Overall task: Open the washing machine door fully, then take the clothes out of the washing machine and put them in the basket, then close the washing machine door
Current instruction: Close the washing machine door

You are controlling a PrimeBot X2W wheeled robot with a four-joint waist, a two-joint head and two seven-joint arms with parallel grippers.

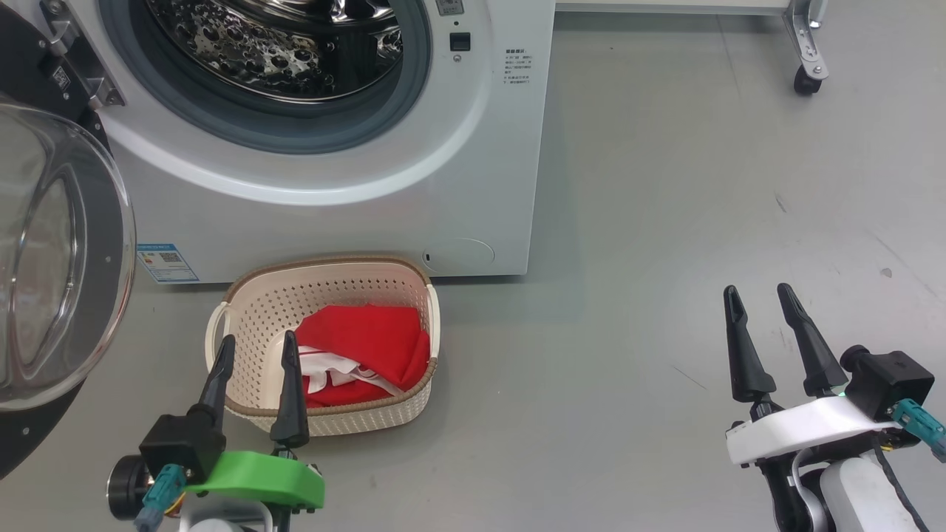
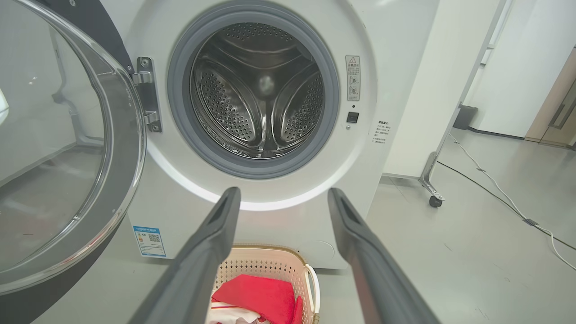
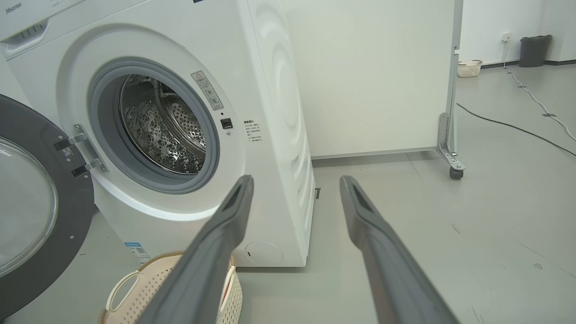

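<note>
- washing machine door point(image 1: 44, 258) is swung fully open; drum point(image 2: 256, 90) is seen empty.
- clothes point(image 1: 362, 347) are placed in basket point(image 1: 325, 284), before washing machine point(image 1: 332, 214).
- left claw point(image 1: 258, 338), right claw point(image 1: 757, 290): spread, nothing gripped.
- 1 step left: door to be closed.

Bright, even, diffuse light with no hard beams. Soft, faint shadows lie on the floor point(image 1: 665, 332) beside the washing machine point(image 1: 473, 185) and around the basket point(image 1: 325, 284) ahead of the left gripper point(image 1: 258, 337). Highlights glint in the drum point(image 2: 261, 90) beyond its tips and on the door point(image 2: 54, 135) glass to their left. The wrist views bend straight edges. The right gripper point(image 3: 294, 179) has soft-looking fingers point(image 3: 216, 252) near the lens.
</note>
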